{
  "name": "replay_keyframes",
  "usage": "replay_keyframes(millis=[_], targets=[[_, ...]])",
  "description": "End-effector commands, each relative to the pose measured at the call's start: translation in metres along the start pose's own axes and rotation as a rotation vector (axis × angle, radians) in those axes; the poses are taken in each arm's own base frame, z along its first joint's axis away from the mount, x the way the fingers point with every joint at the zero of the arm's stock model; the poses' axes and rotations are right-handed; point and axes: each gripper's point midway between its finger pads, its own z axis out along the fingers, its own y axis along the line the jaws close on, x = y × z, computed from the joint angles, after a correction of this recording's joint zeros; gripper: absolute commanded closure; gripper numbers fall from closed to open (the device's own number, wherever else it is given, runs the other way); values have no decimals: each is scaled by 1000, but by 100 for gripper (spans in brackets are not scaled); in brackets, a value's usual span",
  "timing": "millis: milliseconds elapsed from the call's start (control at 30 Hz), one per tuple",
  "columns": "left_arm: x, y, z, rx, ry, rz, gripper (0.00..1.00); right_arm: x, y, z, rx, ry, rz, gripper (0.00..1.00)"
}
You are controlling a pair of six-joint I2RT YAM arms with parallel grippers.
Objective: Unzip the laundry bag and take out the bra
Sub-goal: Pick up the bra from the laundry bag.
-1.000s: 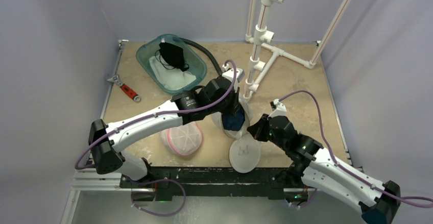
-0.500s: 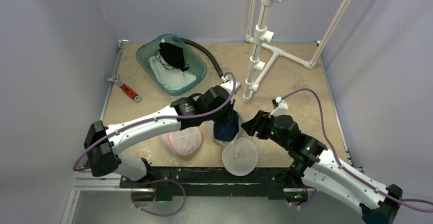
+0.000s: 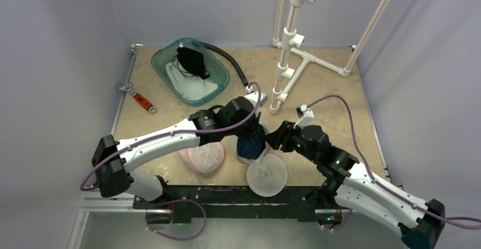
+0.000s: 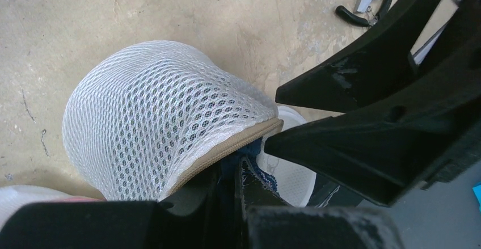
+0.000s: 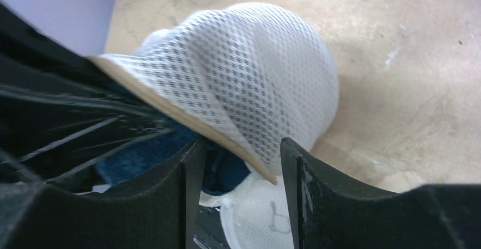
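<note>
Left pincer (image 4: pixel 232 176) clamps the mesh laundry bag (image 4: pixel 153 118) at its tan rim; right pincer (image 5: pixel 241 147), apart, straddles that rim beside the blue bra (image 5: pixel 142 158).

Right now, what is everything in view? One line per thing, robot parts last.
laundry bag: 1, white mesh with tan edge, table centre, open
bra: 1, dark blue, inside that bag
round panel: 1, white, near edge, beside the bag
second laundry bag: 1, white with pink trim, under the left arm
basin: 1, teal, far left
cloth: 1, white, in the basin
garment: 1, black, in the basin
hose: 1, black, behind the basin
wrench: 1, red-handled, left edge
pipe frame: 1, white, far right
table: 1, tan
left gripper: 1, black, shut on the laundry bag's edge
right gripper: 1, black, open astride the tan edge
</note>
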Motion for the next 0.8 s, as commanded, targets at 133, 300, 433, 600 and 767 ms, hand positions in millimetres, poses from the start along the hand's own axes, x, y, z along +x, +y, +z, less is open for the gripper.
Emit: replay_keyframes(millis=[133,300,433,600,767], targets=[[-17,-10,-12,52,-66,-12,100,-24,25,1,-55,-37,-49,80],[-14,-8,-19,53,-63,-4,100,-18,14,1,-1,-22,-13,100],[-5,-11,-25,96,-47,33,100,-28,5,0,61,-68,-2,100],[2,-27,-45,224,-46,86,100,-30,-4,5,121,-76,7,100],[-14,-59,-79,411,-127,134,100,-20,-19,14,188,-54,26,100]])
